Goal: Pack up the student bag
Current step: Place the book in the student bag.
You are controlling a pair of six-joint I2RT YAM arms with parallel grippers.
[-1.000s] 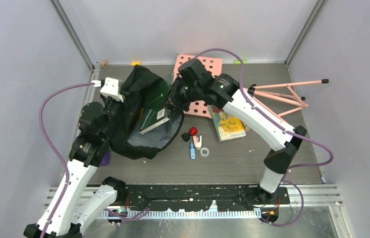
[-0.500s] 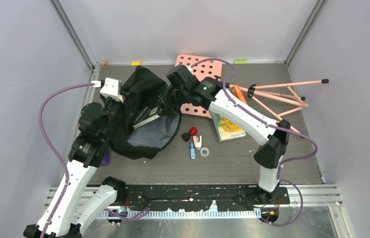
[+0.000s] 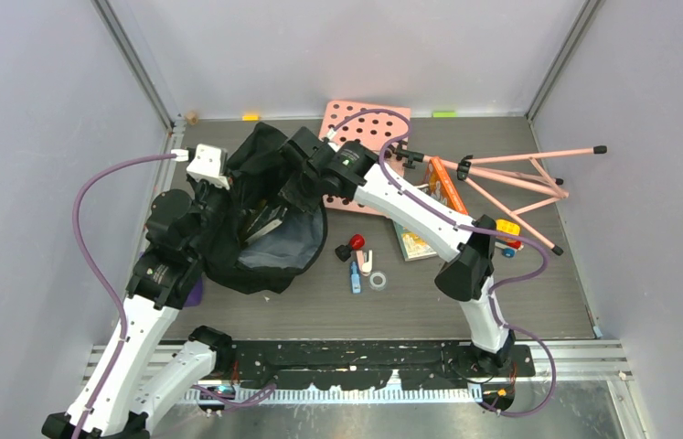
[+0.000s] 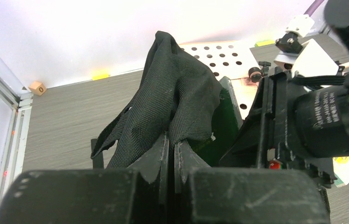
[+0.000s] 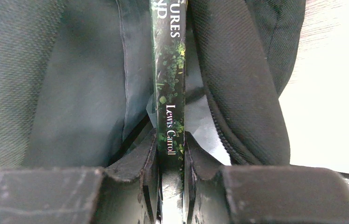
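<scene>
The student bag (image 3: 269,261), black with a grey lining, lies open at the left of the table. My left gripper (image 4: 171,140) is shut on a fold of its black fabric (image 4: 177,88) and holds the rim up. My right gripper (image 5: 170,142) is shut on the spine of a dark green book (image 5: 168,70). The book stands on edge between the grey lining (image 5: 83,93) and the zipper rim (image 5: 238,93). From above, the right gripper (image 3: 290,187) sits in the bag's mouth with the book (image 3: 267,218) below it, partly hidden.
A pink perforated board (image 3: 369,128) lies behind the bag, and a pink folding stand (image 3: 520,174) at the right. An orange book (image 3: 444,183), a yellow book (image 3: 410,242), a red-capped item (image 3: 356,241), a blue item (image 3: 355,279) and a tape ring (image 3: 378,280) lie right of the bag.
My right arm has swung left and carried the green book from over the bag's opening down into it. The left gripper has kept its hold on the rim.
</scene>
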